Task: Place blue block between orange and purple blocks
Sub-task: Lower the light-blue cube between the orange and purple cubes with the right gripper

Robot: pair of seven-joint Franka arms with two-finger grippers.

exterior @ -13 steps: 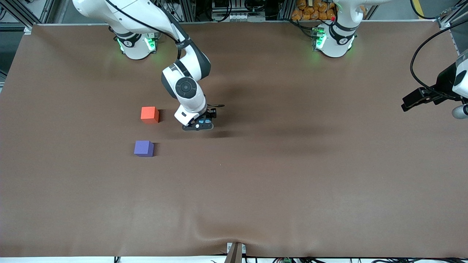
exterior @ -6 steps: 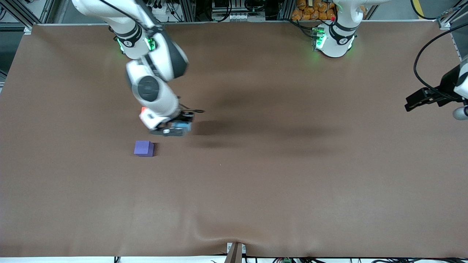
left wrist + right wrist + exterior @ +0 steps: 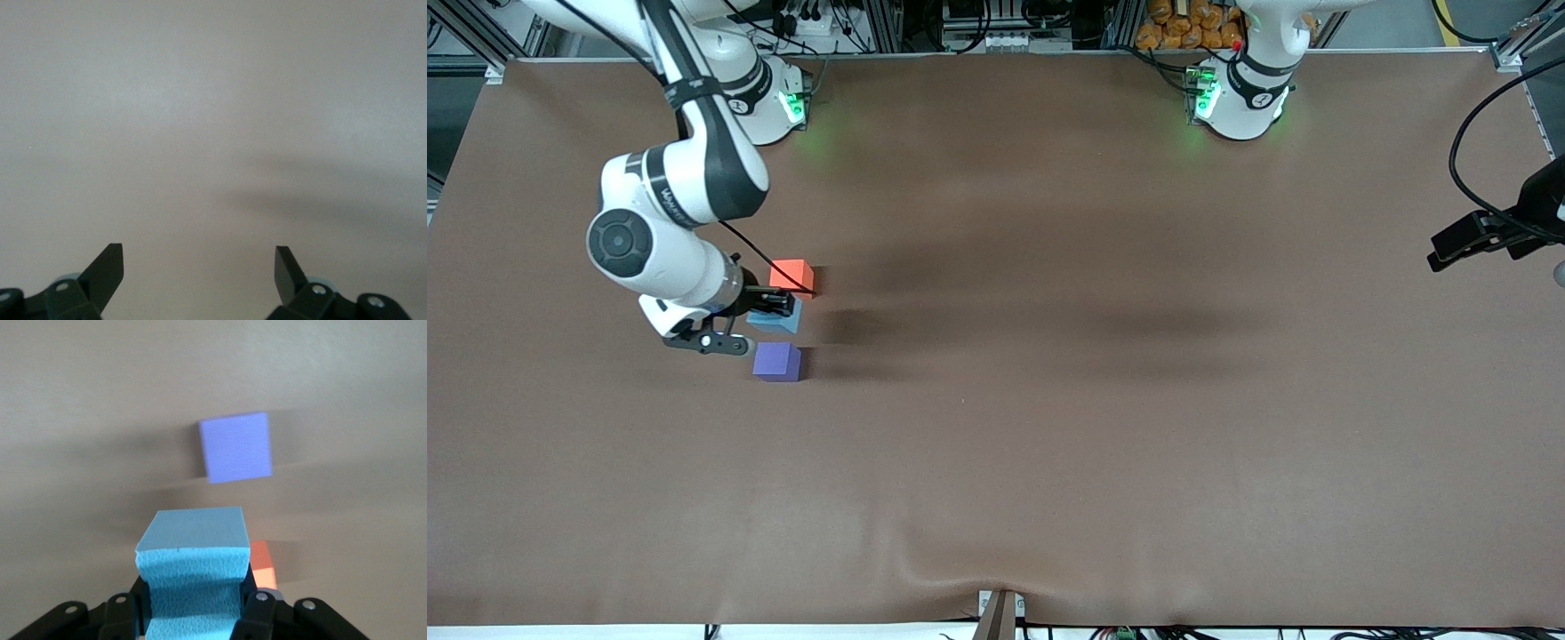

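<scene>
The right gripper [image 3: 769,313] clamps the small light sky-blue matte cube [image 3: 776,318] over the gap between the orange-red matte cube [image 3: 791,276] and the violet-purple matte cube [image 3: 776,361], apparently to lower it onto the brown surface [image 3: 1103,427], while the left gripper [image 3: 199,267] waits with fingers apart.

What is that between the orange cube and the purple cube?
The front view shows the blue block, held by the right end effector, over the gap between the orange block and the purple block.
</scene>
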